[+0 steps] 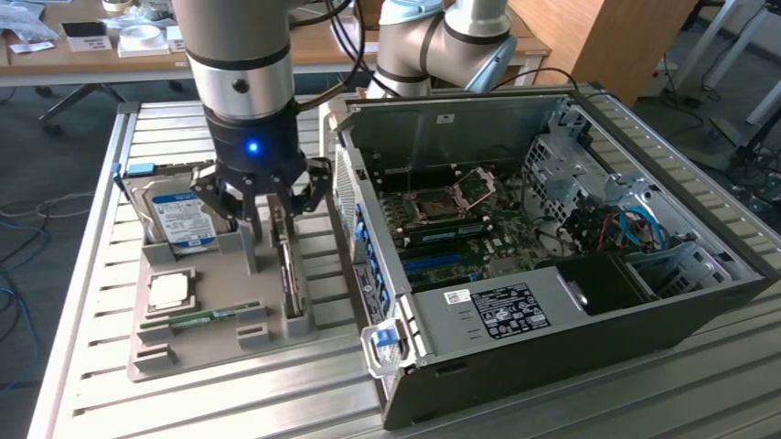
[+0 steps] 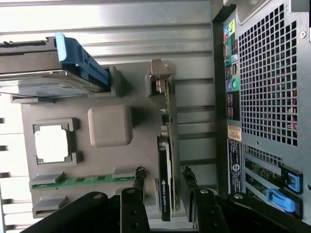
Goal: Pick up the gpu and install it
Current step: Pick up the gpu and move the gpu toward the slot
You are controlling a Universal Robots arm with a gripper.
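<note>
The gpu stands on its long edge in a slot of the grey holder tray, to the exterior view's left of the open computer case. In the wrist view the gpu shows as a thin green board with a black cooler along one face. My gripper hangs just above it, open. Its black fingers stand one on each side of the card's near end without touching it, so the gripper straddles the card.
The tray also carries a blue-labelled hard drive, a square CPU and a narrow RAM stick. The case lies open with its motherboard exposed. Its perforated rear panel is close beside the tray.
</note>
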